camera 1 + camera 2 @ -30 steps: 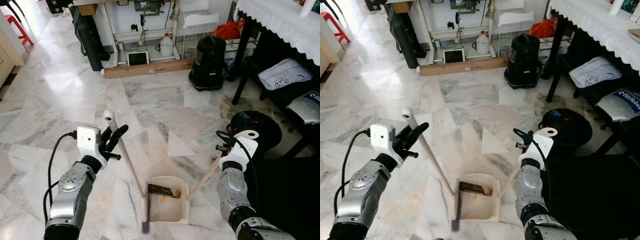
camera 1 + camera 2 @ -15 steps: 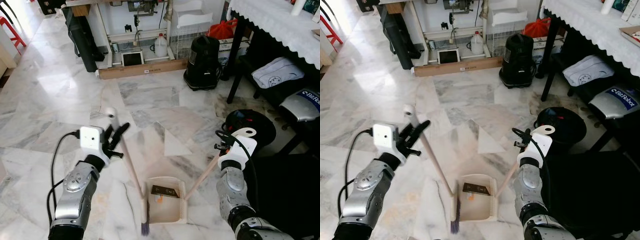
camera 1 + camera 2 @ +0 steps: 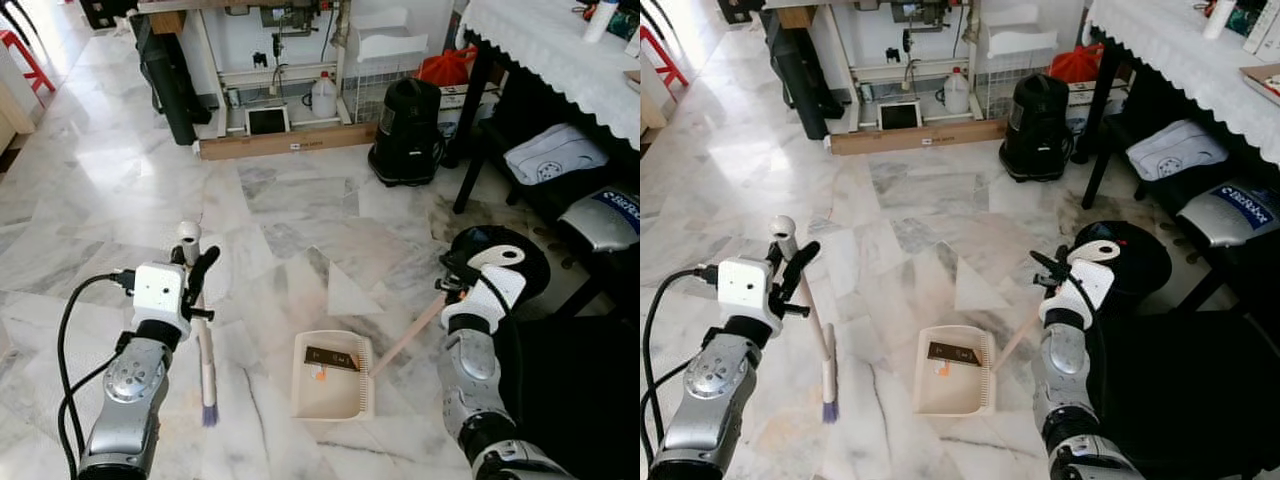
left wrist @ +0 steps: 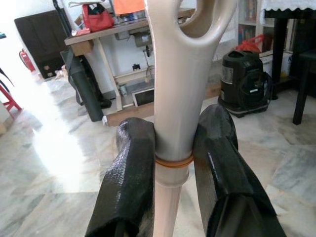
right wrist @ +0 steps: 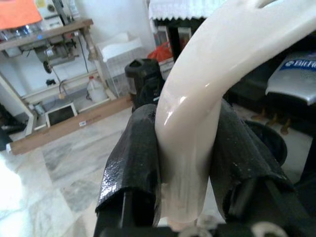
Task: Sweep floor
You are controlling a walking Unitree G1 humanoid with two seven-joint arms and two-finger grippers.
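Broom and dustpan held over marble floor

Eye views: left tool grips the broom, bristles well to the left of the dustpan; open floor lies beyond.
Wrist views: left fingers clamp the broom; right tool clamps the dustpan handle.

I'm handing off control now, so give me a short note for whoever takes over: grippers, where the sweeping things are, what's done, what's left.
Left gripper is shut on the broom handle, holding it upright with the purple bristles near the floor, apart from the dustpan.
Right gripper is shut on the dustpan's long handle.
The dustpan is held just off the marble floor between the arms.
Done: a dark flat scrap and a small orange bit lie in the pan.
Left: sweep any remaining debris in, then empty the pan.
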